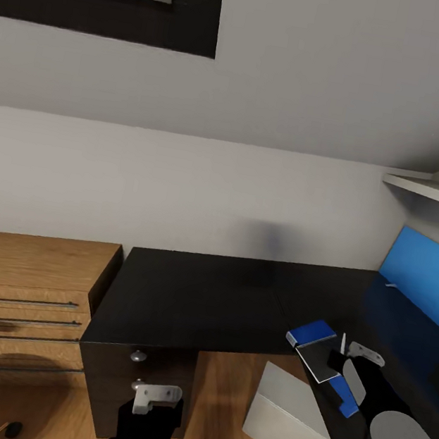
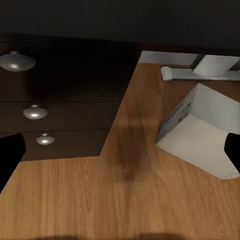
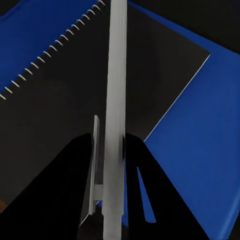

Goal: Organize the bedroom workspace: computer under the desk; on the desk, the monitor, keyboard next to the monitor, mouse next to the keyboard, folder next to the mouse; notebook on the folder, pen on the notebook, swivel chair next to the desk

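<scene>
In the head view, the black L-shaped desk [image 1: 191, 300] stands against the pale wall, with a light wood cabinet [image 1: 21, 293] touching its left end and a dark drawer pedestal [image 1: 132, 376] beneath that end. The light grey computer [image 1: 293, 421] sits on the wood floor [image 1: 217, 405] under the desk's right wing. The blue folder [image 1: 311, 333] lies flat near the inner corner of the desktop, and the notebook [image 1: 320, 363] rests on it, overlapping its middle. The right gripper [image 1: 344, 347] is positioned directly above the folder and notebook; a thin pale strip stands upright between its fingers. The left gripper [image 1: 157, 398] hangs low in front of the pedestal, well apart from the desktop items. In the left wrist view, the pedestal's three silver knobs [image 2: 33, 112] face the camera, the computer [image 2: 202, 132] stands on the floor beside it, and the two black fingertips [image 2: 10, 155] sit at opposite edges of the frame, so the jaws are spread wide with nothing between them. In the right wrist view, the notebook [image 3: 75, 95], dark-faced with a toothed spiral edge, lies on the folder [image 3: 200, 150]; the black fingers [image 3: 75, 190] are closed on a thin pale grey upright strip [image 3: 116, 100], which cannot be identified, directly over both.
</scene>
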You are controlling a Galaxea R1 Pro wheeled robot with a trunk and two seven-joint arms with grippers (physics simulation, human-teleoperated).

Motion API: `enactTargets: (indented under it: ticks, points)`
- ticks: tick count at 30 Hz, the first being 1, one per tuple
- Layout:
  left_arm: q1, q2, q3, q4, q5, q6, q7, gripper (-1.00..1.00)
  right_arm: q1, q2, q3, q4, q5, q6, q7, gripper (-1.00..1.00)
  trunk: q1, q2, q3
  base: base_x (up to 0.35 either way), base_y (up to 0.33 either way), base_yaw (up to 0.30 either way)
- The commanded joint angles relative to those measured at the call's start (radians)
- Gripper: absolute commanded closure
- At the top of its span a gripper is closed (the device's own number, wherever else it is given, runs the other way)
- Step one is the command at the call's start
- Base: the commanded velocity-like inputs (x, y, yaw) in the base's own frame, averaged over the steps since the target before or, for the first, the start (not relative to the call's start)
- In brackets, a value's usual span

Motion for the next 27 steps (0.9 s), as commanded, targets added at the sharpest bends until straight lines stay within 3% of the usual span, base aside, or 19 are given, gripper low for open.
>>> enactTargets:
  ticks: [1, 27]
  points:
    - [-0.001, 0.001, -0.002, -0.001, 0.004, 0.004, 0.007, -1.00, 0.000, 0.000, 0.000, -0.002, -0.012, 0.003, -0.004, 1.00, 0.000, -0.001, -0.001, 0.000, 0.000, 0.000]
    - [-0.001, 0.001, -0.003, -0.001, 0.004, 0.004, 0.006, -1.00, -0.001, 0.001, 0.003, 0.002, -0.010, 0.006, 0.034, 1.00, 0.000, -0.001, -0.001, 0.122, 0.029, 0.000]
